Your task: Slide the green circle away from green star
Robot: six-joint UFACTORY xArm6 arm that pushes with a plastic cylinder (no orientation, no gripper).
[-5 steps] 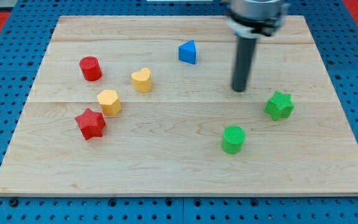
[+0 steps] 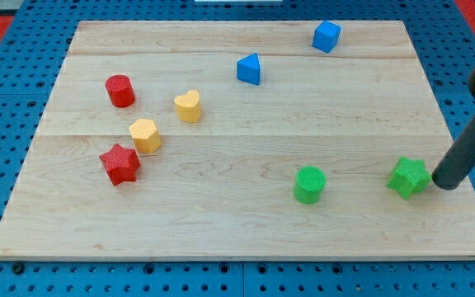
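The green circle [image 2: 309, 183] stands low on the wooden board [image 2: 237, 231], right of centre. The green star [image 2: 408, 176] lies to its right, near the board's right edge, a clear gap between them. My rod comes down from the view's right edge; my tip [image 2: 445, 184] rests just right of the green star, close to or touching it. The tip is far from the green circle.
A blue cube [image 2: 326, 35] sits near the board's top edge, a blue triangle [image 2: 250, 68] below-left of it. On the left are a red cylinder [image 2: 120, 90], a yellow heart [image 2: 188, 106], a yellow block [image 2: 145, 135] and a red star [image 2: 119, 163].
My rod has swung from above the green star to the right edge, lower down. The green star has moved right and downward. The blue cube is now uncovered. The green circle has not moved.
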